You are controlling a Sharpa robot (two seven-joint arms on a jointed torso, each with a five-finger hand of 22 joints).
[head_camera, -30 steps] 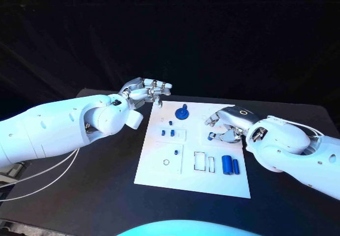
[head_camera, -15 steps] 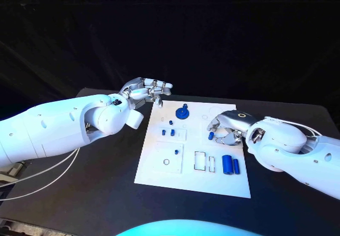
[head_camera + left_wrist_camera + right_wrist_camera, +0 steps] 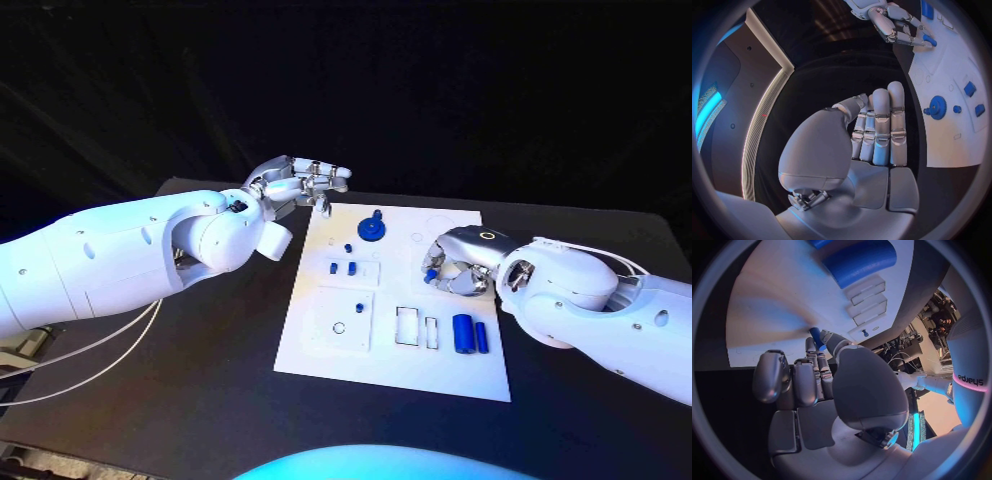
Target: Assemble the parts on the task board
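The white board (image 3: 389, 330) lies mid-table on the black table (image 3: 216, 390), between the two arms. On it stand a blue gear (image 3: 371, 231) near the far edge, two small blue pegs (image 3: 342, 268) below it, and a large blue cylinder (image 3: 463, 334) with a slimmer blue bar (image 3: 480, 338) just beside it near the right edge; empty rectangular slots (image 3: 415, 328) sit left of the cylinder.

The right hand (image 3: 459, 268) rests low over the board's right side, what it holds showing blue at the fingertips from the head camera. Its wrist view shows more: the fingers (image 3: 811, 375) are curled together and a small blue part (image 3: 817, 337) is pinched at the fingertips, against the white surface, with the cylinder (image 3: 859, 261) beyond.

The left hand (image 3: 300, 185) hangs off the board's far left corner. Its wrist view shows the fingers (image 3: 882, 125) side by side, bent toward the palm, holding nothing, the gear (image 3: 937, 107) and board (image 3: 951, 145) beside them.
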